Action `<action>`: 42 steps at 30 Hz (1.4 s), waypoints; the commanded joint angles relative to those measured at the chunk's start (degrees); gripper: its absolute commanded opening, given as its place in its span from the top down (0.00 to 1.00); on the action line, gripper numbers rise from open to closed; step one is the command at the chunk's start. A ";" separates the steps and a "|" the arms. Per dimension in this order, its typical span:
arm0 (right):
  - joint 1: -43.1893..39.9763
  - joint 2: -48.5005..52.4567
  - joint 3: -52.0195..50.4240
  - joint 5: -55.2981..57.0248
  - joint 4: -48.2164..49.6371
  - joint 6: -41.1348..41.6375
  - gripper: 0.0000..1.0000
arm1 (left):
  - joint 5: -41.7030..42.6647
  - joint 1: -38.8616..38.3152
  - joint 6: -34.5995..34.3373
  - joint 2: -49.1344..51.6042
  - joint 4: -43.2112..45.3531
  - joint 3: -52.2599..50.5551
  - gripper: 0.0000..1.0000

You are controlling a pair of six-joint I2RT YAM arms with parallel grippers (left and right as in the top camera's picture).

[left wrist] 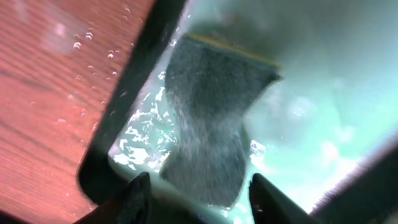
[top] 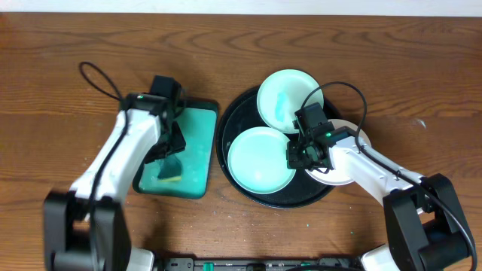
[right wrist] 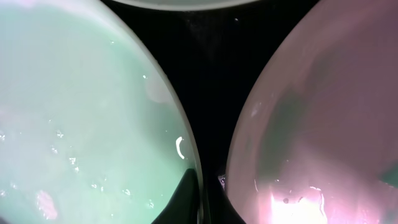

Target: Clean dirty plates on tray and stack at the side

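The cleaning looked like it was only starting. The left pincer (left wrist: 205,200) was over the wet teal tray (top: 197,124). Its fingers were apart with the sponge (left wrist: 211,112) below them. The right pincer (top: 301,156) looked pinched on the right edge of the near plate (top: 256,162). That plate, the far plate (top: 282,94) and the right plate (top: 331,178) all lay on the black tray (top: 225,143). Next, I think, the held plate must go to the side.
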 commanded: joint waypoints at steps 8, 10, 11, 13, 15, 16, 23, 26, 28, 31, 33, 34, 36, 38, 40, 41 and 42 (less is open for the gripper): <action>8.57 -14.01 14.21 13.70 -0.76 -10.49 0.99 | 0.81 0.31 0.63 -27.89 -0.81 2.99 0.28; 11.08 -14.40 16.24 15.47 1.44 -11.91 0.99 | 0.81 0.31 0.63 -31.39 -0.85 2.99 0.28; 12.11 -14.40 16.81 15.80 2.75 -12.50 0.99 | 0.81 0.31 0.63 -32.87 -0.85 2.99 0.26; 17.00 -12.92 17.00 17.14 12.57 -15.50 0.99 | 0.81 0.31 0.63 -38.18 -0.90 2.99 0.23; 19.47 -10.62 17.00 18.88 17.29 -16.00 0.99 | 0.81 0.28 0.63 -40.35 -0.90 2.99 0.23; 20.59 -9.09 17.00 20.37 19.47 -16.00 0.99 | 0.81 0.28 0.61 -41.18 -0.90 2.99 0.22; 26.77 -0.44 17.00 30.23 33.59 -25.66 0.99 | 0.81 0.31 0.61 -43.25 -0.90 2.97 0.21; 30.05 -0.81 17.00 37.22 37.94 -32.04 0.99 | 0.81 0.28 0.61 -42.86 -0.90 2.93 0.21; 32.41 -1.03 17.00 42.34 40.68 -37.22 0.99 | 0.81 0.28 0.61 -42.66 -0.90 2.93 0.21; 36.26 -1.07 17.00 50.45 45.48 -46.73 0.99 | 0.83 0.31 0.61 -42.49 -0.92 2.91 0.21; 37.86 -1.07 17.00 54.58 47.80 -50.34 0.99 | 0.81 0.28 0.61 -42.49 -0.90 2.91 0.21; 38.40 -1.07 17.00 56.00 48.68 -51.49 0.99 | 0.81 0.31 0.61 -42.51 -0.90 2.91 0.21; 39.34 -1.07 17.00 57.83 50.56 -53.68 0.99 | 0.81 0.31 0.61 -42.51 -0.90 2.91 0.21; 40.13 -1.07 17.00 58.12 52.48 -55.91 0.99 | 0.81 0.31 0.61 -42.51 -0.90 2.91 0.21; 40.50 -1.09 17.00 58.14 54.03 -57.42 0.99 | 0.81 0.28 0.61 -42.51 -0.90 2.91 0.21; 40.61 -1.14 17.00 58.14 54.49 -57.96 0.99 | 0.83 0.31 0.61 -42.51 -0.90 2.91 0.21; 40.61 -1.25 17.00 58.18 54.71 -58.23 0.99 | 0.81 0.31 0.61 -42.51 -0.90 2.91 0.21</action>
